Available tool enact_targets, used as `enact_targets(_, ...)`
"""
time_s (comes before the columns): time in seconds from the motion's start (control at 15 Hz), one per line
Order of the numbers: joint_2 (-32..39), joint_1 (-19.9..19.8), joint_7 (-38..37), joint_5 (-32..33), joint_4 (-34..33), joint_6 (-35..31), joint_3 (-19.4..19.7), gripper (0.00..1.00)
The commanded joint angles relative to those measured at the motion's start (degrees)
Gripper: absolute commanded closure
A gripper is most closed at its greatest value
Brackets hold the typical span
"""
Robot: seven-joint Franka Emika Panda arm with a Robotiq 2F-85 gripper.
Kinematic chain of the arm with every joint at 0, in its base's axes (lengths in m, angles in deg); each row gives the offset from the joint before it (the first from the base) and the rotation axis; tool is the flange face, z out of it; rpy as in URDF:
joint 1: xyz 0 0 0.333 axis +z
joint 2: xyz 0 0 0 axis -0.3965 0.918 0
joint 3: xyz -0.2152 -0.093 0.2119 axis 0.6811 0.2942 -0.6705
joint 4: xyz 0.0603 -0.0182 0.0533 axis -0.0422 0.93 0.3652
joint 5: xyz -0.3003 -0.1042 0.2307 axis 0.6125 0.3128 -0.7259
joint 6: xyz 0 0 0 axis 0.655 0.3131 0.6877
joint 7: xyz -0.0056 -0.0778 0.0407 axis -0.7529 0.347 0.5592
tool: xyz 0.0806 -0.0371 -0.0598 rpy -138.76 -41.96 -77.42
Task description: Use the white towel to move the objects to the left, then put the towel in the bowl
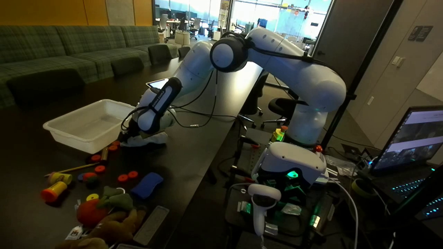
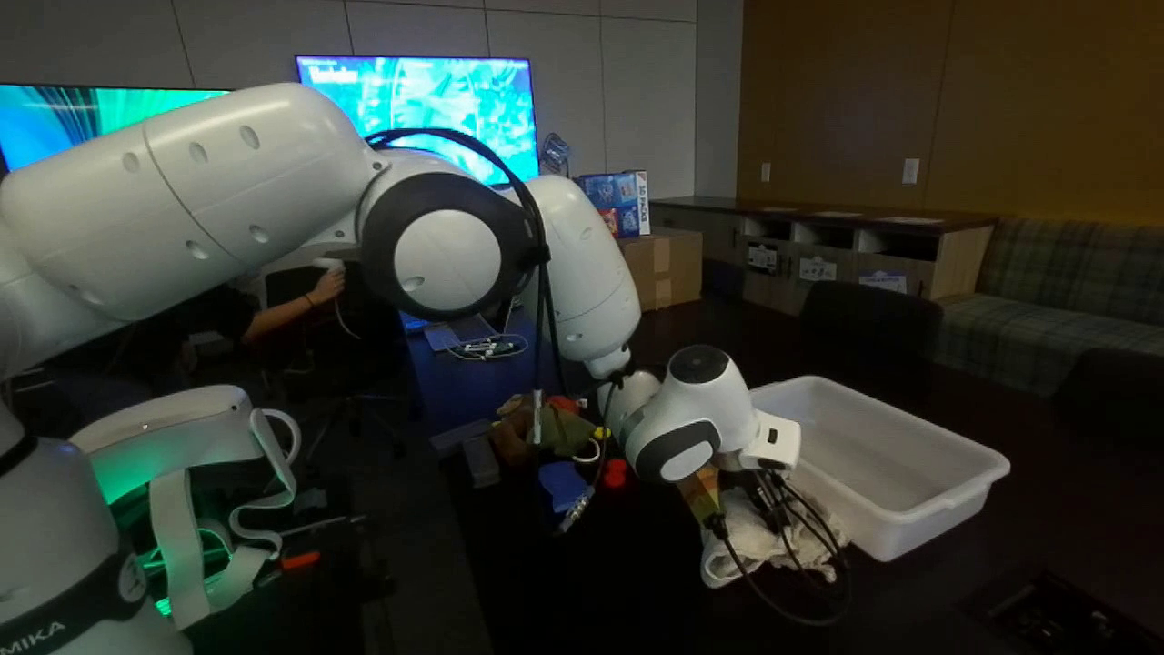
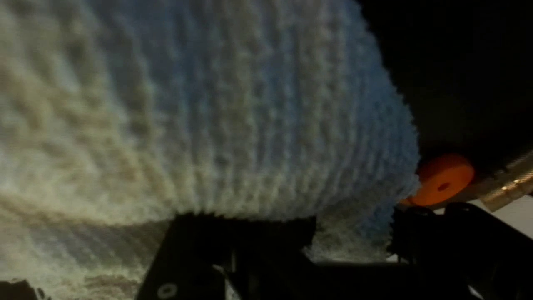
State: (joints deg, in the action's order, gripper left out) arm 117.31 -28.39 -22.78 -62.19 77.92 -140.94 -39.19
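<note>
My claw (image 1: 126,135) is sitting low at the table (image 1: 187,152), right against the white ribbed towel (image 3: 216,116). Folds and shadow are covering my fingertips, leaving me unable to tell whether I am gripping cloth or only leaning on it. The towel is overflowing the wrist view's top and left edges; in an exterior view it is lying toward three o'clock from me. A white plastic bin (image 1: 74,140) is standing just beside, toward ten o'clock, and I am not seeing whether the two are touching. In the wrist view an orange holed disc (image 3: 445,179) is peeking past the towel at three o'clock, partly hidden. In an exterior view, two red discs (image 1: 133,174) are lying toward six o'clock, a blue block (image 1: 147,185) toward five, yellow tubs (image 1: 58,188) toward eight. Farther out, a brown plush toy (image 1: 119,225) is running off the bottom edge.
</note>
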Motion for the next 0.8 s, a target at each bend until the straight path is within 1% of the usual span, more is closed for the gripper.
enact_targets(0.0, 1.24, 3.46, -1.58, -1.60, -0.46, 0.07, -0.91, 0.85)
enact_targets(0.27, 0.63, 8.25, -3.38, -2.34, 1.01, -1.25, -1.25, 0.85)
enact_targets(0.53, -0.74, 12.69, -4.85, -2.78, 3.28, -2.33, -2.48, 0.85)
enact_targets(0.73, -2.34, 15.06, -5.29, -2.75, 5.60, -3.26, -3.78, 0.85)
